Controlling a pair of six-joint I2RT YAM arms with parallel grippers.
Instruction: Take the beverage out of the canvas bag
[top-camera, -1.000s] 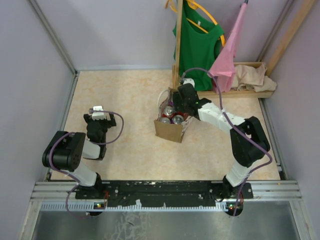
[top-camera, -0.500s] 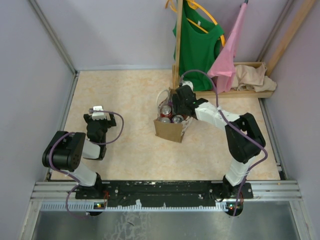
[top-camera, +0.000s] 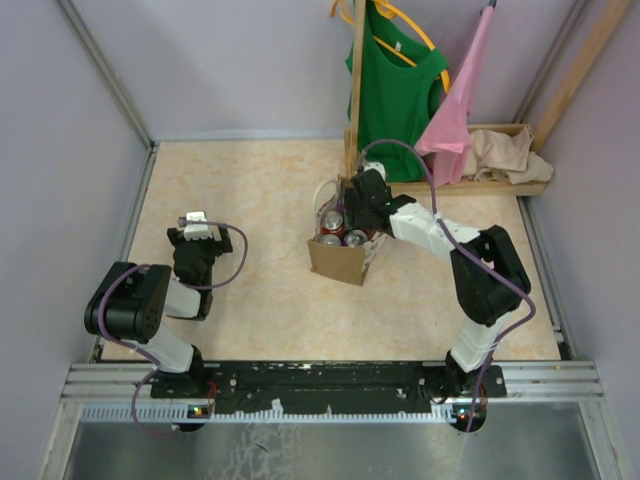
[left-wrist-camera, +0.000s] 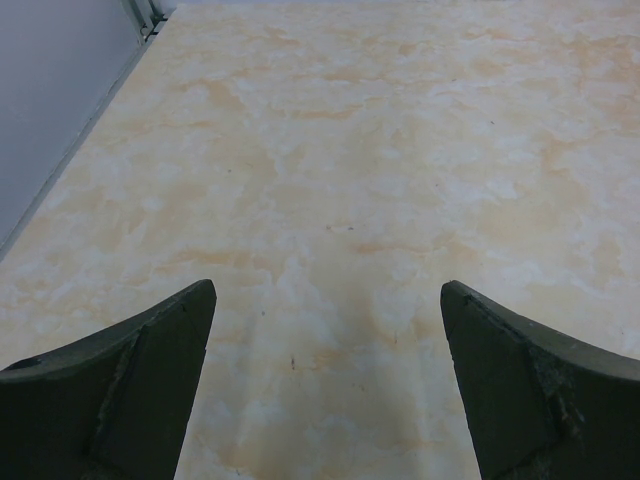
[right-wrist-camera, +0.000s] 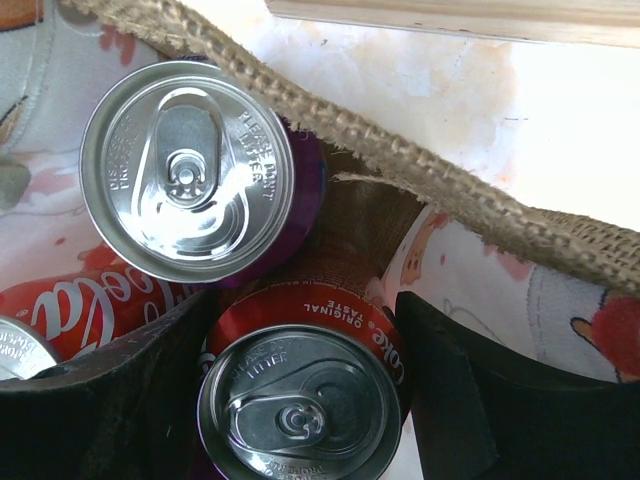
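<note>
The canvas bag (top-camera: 335, 262) stands upright mid-table, tan with pale handles, holding several cans. My right gripper (top-camera: 360, 220) reaches down into it from the right. In the right wrist view its fingers (right-wrist-camera: 455, 380) sit either side of a red cola can (right-wrist-camera: 300, 410), touching its sides, so the right gripper (right-wrist-camera: 303, 300) is shut on that can. A purple can (right-wrist-camera: 187, 170) stands just beyond it and another red can (right-wrist-camera: 60, 305) to the left. The bag's woven rim (right-wrist-camera: 400, 175) crosses above. My left gripper (top-camera: 193, 225) is open and empty over bare table (left-wrist-camera: 325, 330).
A wooden rack (top-camera: 356, 90) with a green shirt (top-camera: 395, 85) and a pink cloth (top-camera: 458, 110) stands just behind the bag. A beige cloth heap (top-camera: 508, 152) lies on the rack base at the back right. Walls close in on the left and right.
My right gripper moved a little left and down into the bag over the last second. The left arm has not moved.
</note>
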